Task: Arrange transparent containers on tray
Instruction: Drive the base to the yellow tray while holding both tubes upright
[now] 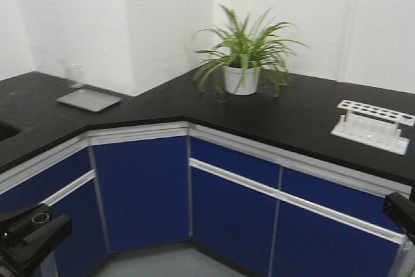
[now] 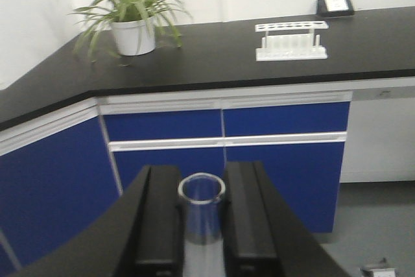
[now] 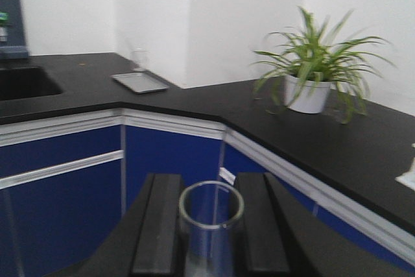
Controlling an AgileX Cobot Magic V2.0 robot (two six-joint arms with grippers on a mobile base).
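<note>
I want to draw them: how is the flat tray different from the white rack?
The tray is gray, flat and solid; the rack is white, taller and full of holes. In the front view the tray lies far left, the rack far right. Both sit on the black counter.

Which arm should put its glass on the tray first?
Probably left: the left gripper, holding a glass, sits on the same side as the tray; the right gripper sits opposite.
</note>
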